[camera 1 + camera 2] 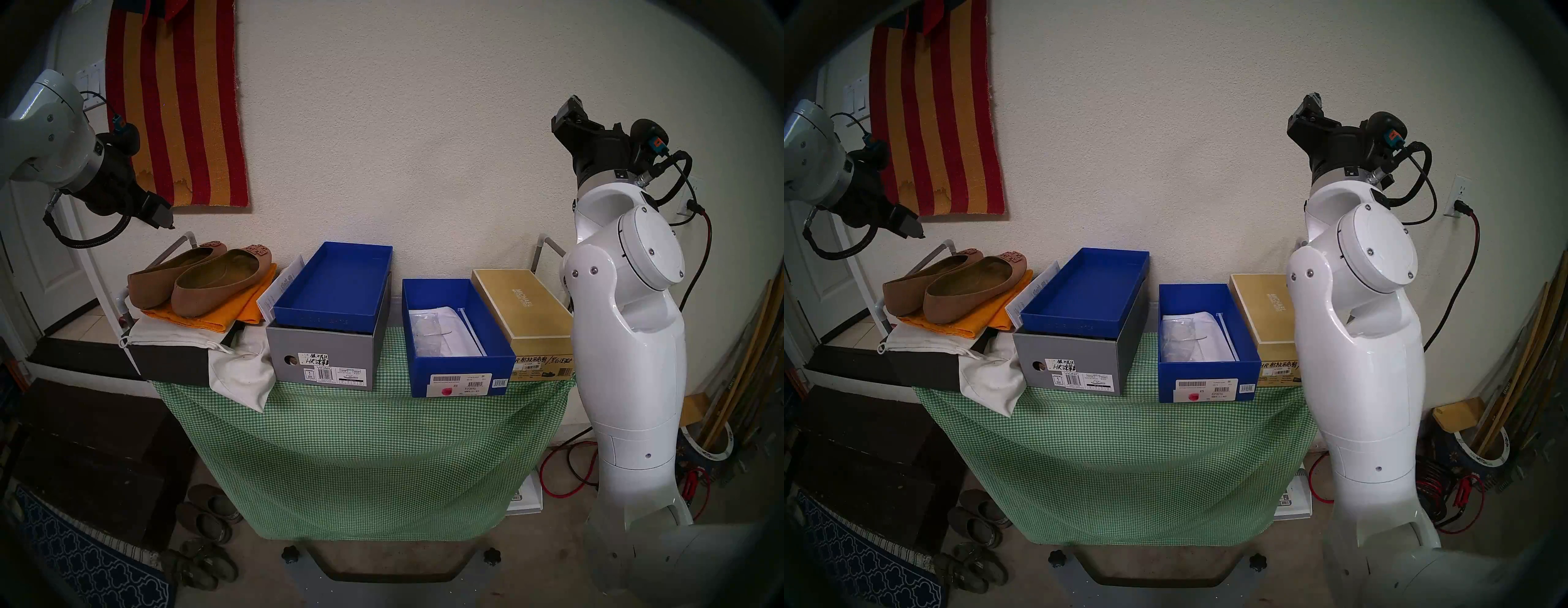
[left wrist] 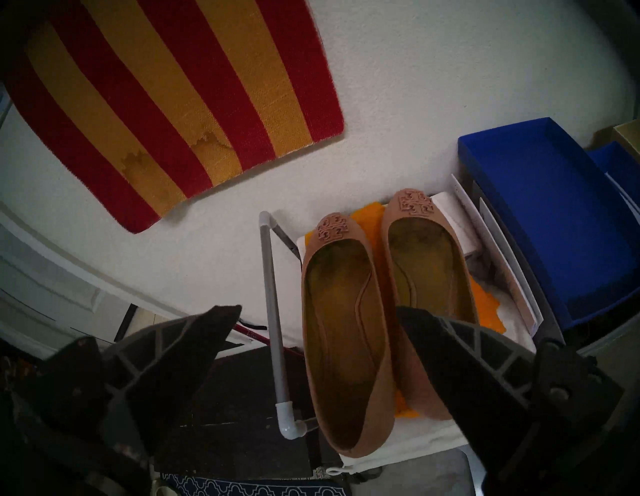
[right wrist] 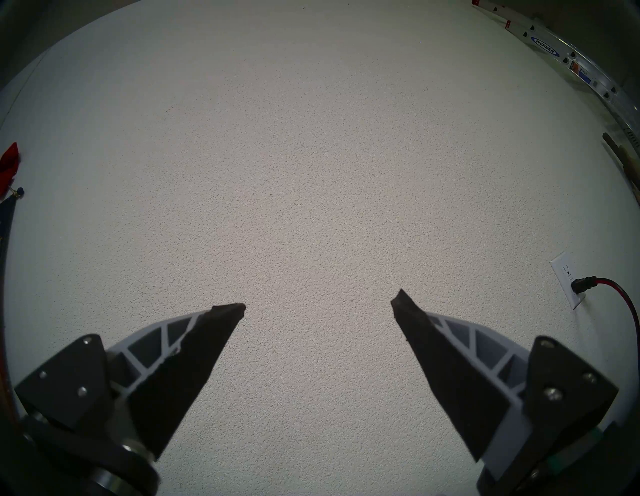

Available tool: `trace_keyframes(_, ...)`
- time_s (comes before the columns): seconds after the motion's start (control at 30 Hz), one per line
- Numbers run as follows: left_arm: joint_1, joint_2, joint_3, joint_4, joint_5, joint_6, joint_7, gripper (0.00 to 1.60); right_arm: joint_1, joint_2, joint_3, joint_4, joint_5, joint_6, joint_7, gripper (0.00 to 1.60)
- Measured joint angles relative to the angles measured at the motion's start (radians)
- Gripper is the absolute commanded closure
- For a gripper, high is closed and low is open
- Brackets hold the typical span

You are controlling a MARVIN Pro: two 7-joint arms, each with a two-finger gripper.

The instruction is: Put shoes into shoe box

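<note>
Two tan-pink shoes [image 1: 199, 276] [image 1: 962, 284] [image 2: 349, 332] lie side by side on an orange cloth [image 1: 250, 305] at the table's left end, toes toward the wall. The blue shoe box [image 1: 456, 335] [image 1: 1204, 339] stands open right of centre, with white paper inside. My left gripper [image 1: 163, 214] [image 2: 318, 311] hangs open in the air above and left of the shoes, touching nothing. My right gripper [image 1: 568, 112] [image 3: 318, 304] is raised high at the right, open and empty, facing the bare wall.
A grey box [image 1: 326, 361] with a blue tray [image 1: 335, 284] on top stands between the shoes and the shoe box. A gold box [image 1: 522, 305] sits right of it. White bag [image 1: 242, 369], green checked cloth [image 1: 360, 446], grey table rail [image 2: 273, 311], dark slippers [image 1: 208, 513] on the floor.
</note>
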State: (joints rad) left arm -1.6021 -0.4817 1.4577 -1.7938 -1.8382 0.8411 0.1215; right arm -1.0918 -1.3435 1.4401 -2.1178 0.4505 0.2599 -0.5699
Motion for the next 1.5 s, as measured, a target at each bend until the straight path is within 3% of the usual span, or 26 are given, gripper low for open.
trace_keyframes(0.23, 0.056, 0.006, -0.027, 0.070, -0.055, -0.009, -0.035, 0.00, 0.000, 0.000, 0.000, 0.000, 0.000, 0.000, 0.000, 0.00)
trace_keyframes(0.67, 0.211, -0.032, -0.041, 0.152, -0.122, -0.115, -0.078, 0.00, 0.000, 0.000, 0.000, 0.000, 0.000, 0.000, 0.000, 0.00)
trace_keyframes(1.5, 0.523, -0.210, -0.070, 0.347, -0.254, -0.266, -0.167, 0.00, 0.000, 0.000, 0.000, 0.000, 0.000, 0.000, 0.000, 0.00)
